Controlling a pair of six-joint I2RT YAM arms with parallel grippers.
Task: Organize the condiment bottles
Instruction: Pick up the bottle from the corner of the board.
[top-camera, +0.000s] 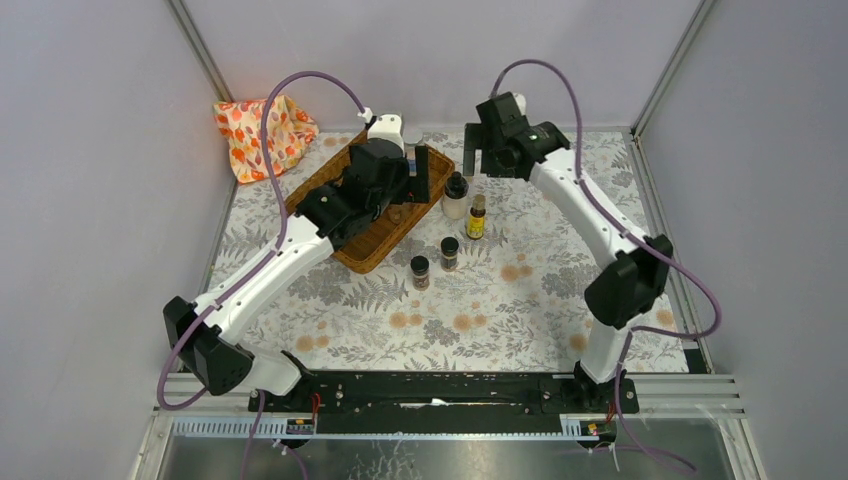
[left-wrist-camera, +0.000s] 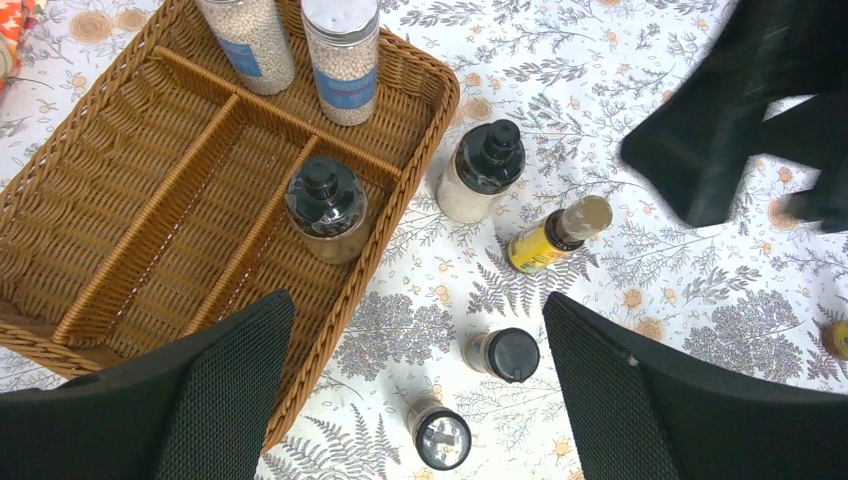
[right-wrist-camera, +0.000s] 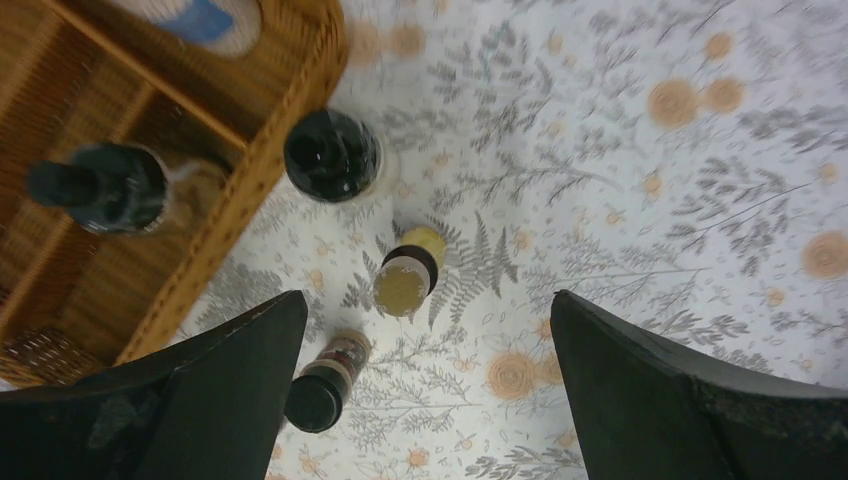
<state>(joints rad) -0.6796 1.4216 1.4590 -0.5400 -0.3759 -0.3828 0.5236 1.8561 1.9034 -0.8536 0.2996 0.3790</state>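
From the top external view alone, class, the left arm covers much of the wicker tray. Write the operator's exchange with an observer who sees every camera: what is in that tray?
Operator: What stands in the tray?
Observer: Two white-filled jars, one beside the other, in the end compartment of the wicker tray.
Operator: Anything under the arm?
Observer: One black-capped bottle stands upright in a long compartment, at its end near the jars.
Operator: Is the left gripper holding anything?
Observer: No, the left gripper is open and empty.
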